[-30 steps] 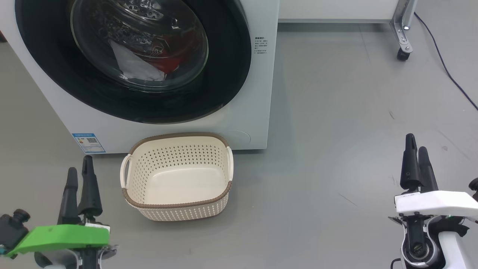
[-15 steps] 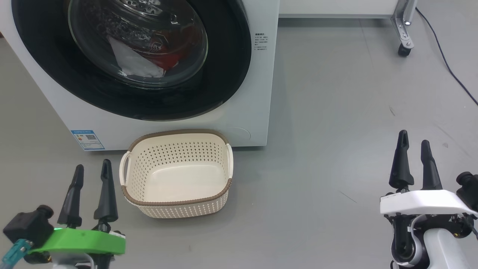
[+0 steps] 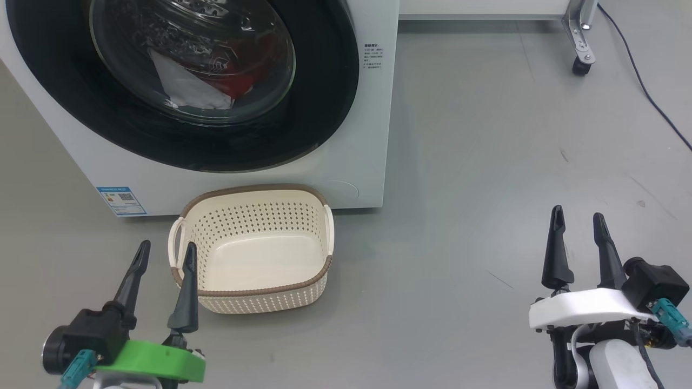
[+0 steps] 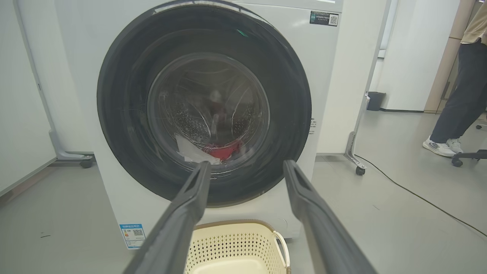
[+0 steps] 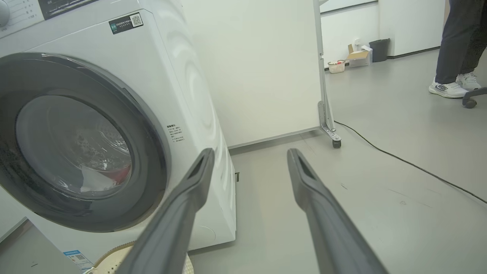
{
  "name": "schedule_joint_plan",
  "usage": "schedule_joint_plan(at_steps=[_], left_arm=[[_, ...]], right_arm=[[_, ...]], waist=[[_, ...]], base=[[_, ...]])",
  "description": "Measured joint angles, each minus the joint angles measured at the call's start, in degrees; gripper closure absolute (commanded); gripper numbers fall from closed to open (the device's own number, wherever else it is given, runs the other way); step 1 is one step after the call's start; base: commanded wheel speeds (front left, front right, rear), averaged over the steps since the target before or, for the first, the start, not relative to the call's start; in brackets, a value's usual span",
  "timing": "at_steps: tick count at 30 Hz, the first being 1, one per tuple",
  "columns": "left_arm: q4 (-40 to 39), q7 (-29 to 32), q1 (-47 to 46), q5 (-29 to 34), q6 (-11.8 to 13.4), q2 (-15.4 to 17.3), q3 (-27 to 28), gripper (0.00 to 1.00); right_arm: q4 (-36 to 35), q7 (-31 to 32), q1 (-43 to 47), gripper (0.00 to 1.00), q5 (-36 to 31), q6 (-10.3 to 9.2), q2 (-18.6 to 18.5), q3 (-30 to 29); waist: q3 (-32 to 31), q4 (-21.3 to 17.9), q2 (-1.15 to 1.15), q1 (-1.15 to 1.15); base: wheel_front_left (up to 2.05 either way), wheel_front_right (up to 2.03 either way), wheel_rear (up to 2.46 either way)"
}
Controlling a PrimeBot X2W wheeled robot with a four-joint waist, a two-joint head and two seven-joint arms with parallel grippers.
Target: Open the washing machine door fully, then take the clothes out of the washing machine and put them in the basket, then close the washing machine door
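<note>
Grey floor; clothes half-hidden behind washing machine door.

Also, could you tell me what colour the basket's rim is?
Brown, woven-look; the basket shows best in the head view.

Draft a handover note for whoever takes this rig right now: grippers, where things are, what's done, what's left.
Left gripper: jaws open, empty, near the basket.
Right gripper: jaws open, empty, above the floor right of the washing machine.
Washing machine door shut; clothes inside, behind its glass.
Basket empty, on the floor before the machine.
Done: nothing yet.
Left: open the door fully, move clothes to the basket, close the door.
</note>
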Motion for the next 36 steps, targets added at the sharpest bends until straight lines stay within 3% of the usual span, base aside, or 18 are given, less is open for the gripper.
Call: schedule_joint_plan(at_steps=[13,25,36], left_arm=[[4.6,0.0,0.1,3.4,0.2,-0.2,-0.5,0.00],[9.6,0.0,0.3,5.2,2.6,-1.0,-0.5,0.00],[11.1,0.0,0.0,5.6,3.1,-1.5,-0.1,0.00]], right_arm=[[4.0,0.0,0.4,0.00,-1.1,-0.93,-0.2,0.3],[6.9,0.3,0.1,0.00,-2.5,-1.15,-0.3,1.5],[7.7,0.3,-0.8,0.00,-2.5,-1.33,-0.3,1.8]], waist=[[0.5,-0.4,0.00,0.00],[0.5,-0.4,0.00,0.00],[0.4,-0.3,0.00,0.00]], base=[[0.00,0.00,0.00],[0.00,0.00,0.00],[0.00,0.00,0.00]])
